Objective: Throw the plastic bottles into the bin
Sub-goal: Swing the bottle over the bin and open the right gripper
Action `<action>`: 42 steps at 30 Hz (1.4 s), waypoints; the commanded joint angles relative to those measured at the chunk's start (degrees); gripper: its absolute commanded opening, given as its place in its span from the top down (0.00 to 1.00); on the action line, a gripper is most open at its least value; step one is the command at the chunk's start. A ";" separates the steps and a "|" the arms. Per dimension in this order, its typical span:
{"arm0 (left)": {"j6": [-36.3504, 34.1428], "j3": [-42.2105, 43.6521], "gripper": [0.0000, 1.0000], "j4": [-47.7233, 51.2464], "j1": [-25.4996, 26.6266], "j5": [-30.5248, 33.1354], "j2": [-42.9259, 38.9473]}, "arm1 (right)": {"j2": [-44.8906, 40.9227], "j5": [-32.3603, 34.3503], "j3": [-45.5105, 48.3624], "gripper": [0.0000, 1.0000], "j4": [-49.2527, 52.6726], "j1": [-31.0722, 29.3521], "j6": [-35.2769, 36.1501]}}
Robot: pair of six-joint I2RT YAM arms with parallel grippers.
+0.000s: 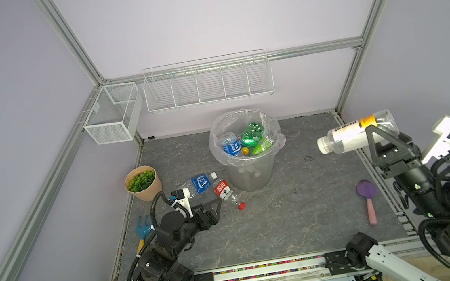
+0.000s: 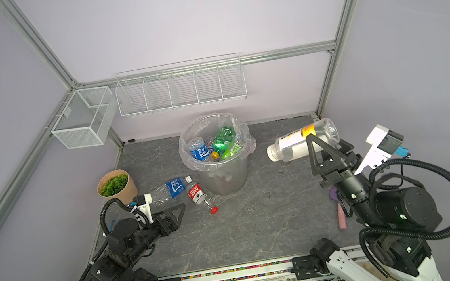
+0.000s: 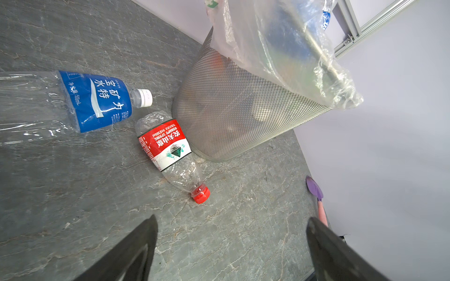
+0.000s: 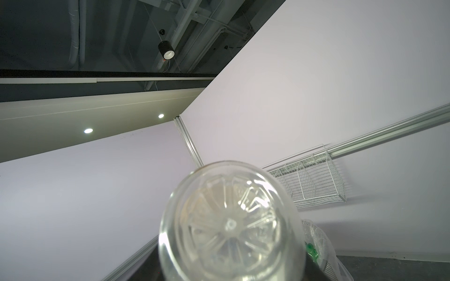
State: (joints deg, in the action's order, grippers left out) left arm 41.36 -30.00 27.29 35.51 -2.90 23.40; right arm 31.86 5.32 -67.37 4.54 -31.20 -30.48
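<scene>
The grey bin (image 1: 248, 174) (image 2: 223, 177), lined with a clear bag, stands at the back middle and holds several blue- and green-labelled bottles (image 1: 252, 137). Two plastic bottles lie on the floor to its left: a blue-label one (image 1: 201, 183) (image 3: 95, 102) and a red-label, red-cap one (image 1: 225, 192) (image 3: 165, 146) touching the bin's base (image 3: 243, 109). My left gripper (image 1: 214, 206) (image 3: 231, 219) is open and empty, low, just short of the red cap. My right gripper (image 1: 375, 132) (image 2: 313, 140) is raised at the right, shut on a clear white-label bottle (image 1: 355, 132) (image 4: 231, 226) lying sideways, cap toward the bin.
A tan pot of green leaves (image 1: 143, 183) and a blue rake (image 1: 143, 226) sit at the left edge. A purple shovel with pink handle (image 1: 367, 195) lies near the right wall. White wire baskets (image 1: 208, 85) (image 1: 112, 112) hang on the walls.
</scene>
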 commanded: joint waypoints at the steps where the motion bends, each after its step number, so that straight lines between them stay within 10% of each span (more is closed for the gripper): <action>1: -0.45 -1.60 0.06 -0.15 -0.25 -0.08 -0.42 | 10.04 -4.61 -2.87 0.80 -4.37 0.26 1.99; 5: -0.28 -2.09 0.06 0.54 -0.18 0.26 -0.37 | 24.19 -7.54 -8.94 0.67 -3.02 -0.15 5.45; 7: -0.45 -2.56 0.06 1.21 -0.17 0.47 -0.30 | 31.48 -8.84 -15.93 0.18 7.21 -0.30 7.70; 8: -0.58 -2.96 0.06 1.89 -0.11 0.45 -0.36 | 34.83 -7.95 -20.30 0.11 15.22 -0.38 8.52; 21: -0.67 -0.99 0.06 -0.30 -0.17 0.01 1.03 | 12.69 4.09 -4.48 0.12 21.61 -0.97 11.97; 42: 2.66 -2.98 0.09 0.46 0.00 3.31 14.43 | 3.97 10.13 2.89 0.12 33.04 -0.94 4.23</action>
State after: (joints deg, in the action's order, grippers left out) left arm 42.94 -31.59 28.12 35.51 -0.89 36.60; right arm 36.67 13.10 -65.91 35.66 -32.08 -24.69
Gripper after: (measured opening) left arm 0.912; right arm 0.884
